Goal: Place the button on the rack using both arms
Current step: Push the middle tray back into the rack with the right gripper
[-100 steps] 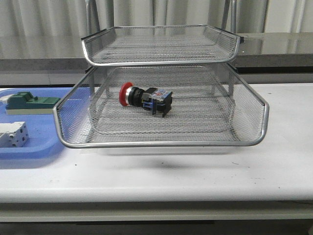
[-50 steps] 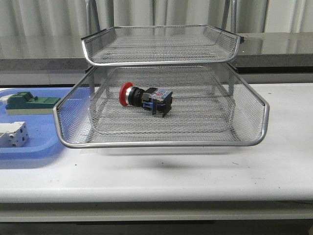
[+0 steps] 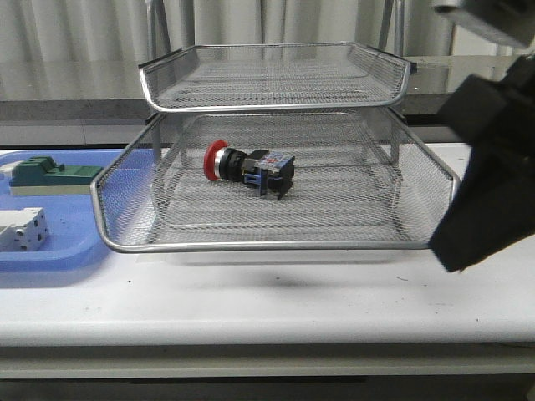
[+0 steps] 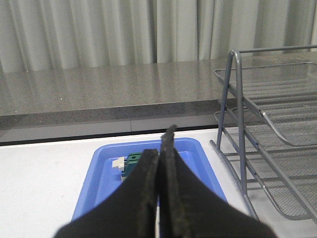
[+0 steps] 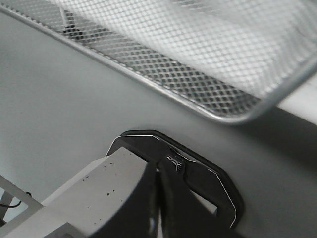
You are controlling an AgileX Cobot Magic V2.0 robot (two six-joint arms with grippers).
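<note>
The button (image 3: 249, 170) lies on its side in the pulled-out middle tier of the wire-mesh rack (image 3: 276, 246), red cap to the left and blue block to the right. My right arm (image 3: 493, 167) is a black bulk at the right edge, level with that tier's right front corner. Its gripper shows in the front view. The right wrist view has my right gripper (image 5: 159, 171) shut and empty, beside a mesh rim of the rack (image 5: 148, 69). My left gripper (image 4: 161, 144) is shut on nothing, over the blue tray (image 4: 104, 168) and left of the rack's legs (image 4: 237, 99).
The blue tray (image 3: 50, 251) sits on the white table left of the rack, holding a green block-shaped part (image 3: 50, 175) and a white boxy part (image 3: 21, 228). A grey counter and curtains run behind. A grey-white plate (image 5: 99, 193) lies behind the right fingers.
My right arm has come into the front view at the right edge, where nothing stood before. The button and the rack have not moved.
</note>
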